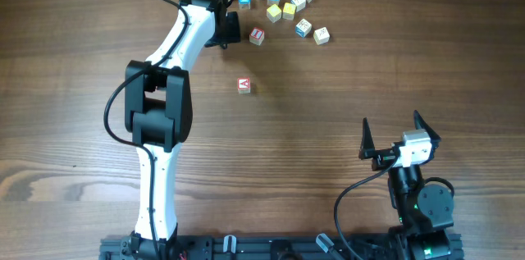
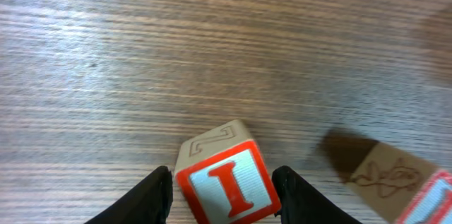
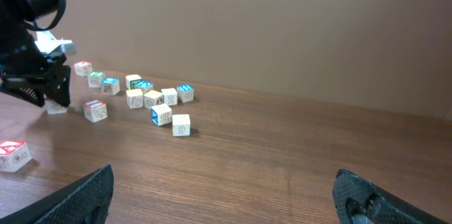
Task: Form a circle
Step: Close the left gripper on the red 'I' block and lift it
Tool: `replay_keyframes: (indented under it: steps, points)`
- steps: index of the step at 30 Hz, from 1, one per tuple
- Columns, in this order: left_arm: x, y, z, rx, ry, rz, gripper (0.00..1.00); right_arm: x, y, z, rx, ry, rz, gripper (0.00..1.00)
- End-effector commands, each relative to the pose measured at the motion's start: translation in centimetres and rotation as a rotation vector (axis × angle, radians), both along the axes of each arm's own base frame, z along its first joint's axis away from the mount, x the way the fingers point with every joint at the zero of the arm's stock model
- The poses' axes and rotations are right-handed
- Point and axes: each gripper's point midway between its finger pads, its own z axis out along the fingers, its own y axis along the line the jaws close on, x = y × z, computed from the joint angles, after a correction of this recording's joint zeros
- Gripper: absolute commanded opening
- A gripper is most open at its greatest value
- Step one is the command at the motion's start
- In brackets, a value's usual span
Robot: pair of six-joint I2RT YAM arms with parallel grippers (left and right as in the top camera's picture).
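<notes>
Your left gripper (image 2: 223, 180) at far side, jaws flanking red "I" cube (image 2: 227, 187); cannot tell if pinching or just beside it. Circle (image 1: 288, 11) lies just right of it (loose cluster, hardly round yet). Your right gripper (image 1: 391, 120) is well apart, near base, jaws spread wide.

wood table (image 1: 369, 63) w/ lone red-letter cube (image 1: 243, 85) mid-table, brown wall (image 3: 282, 26) behind.
</notes>
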Motion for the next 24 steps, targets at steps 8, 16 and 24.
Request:
replay_keyframes:
  steps: [8, 16, 24]
  points:
    - [0.7, 1.2, 0.1, 0.047, -0.033, 0.021, 0.6, 0.0, 0.0, 0.2, 0.006, -0.009, 0.003, 1.0]
    - [0.8, 1.1, 0.1, 0.045, -0.037, 0.02, 0.33, 0.0, 0.0, 0.2, 0.006, -0.009, 0.003, 1.0]
    - [-1.4, 1.2, 0.6, 0.107, 0.038, -0.113, 0.34, 0.0, 0.0, 0.2, 0.006, -0.009, 0.003, 1.0]
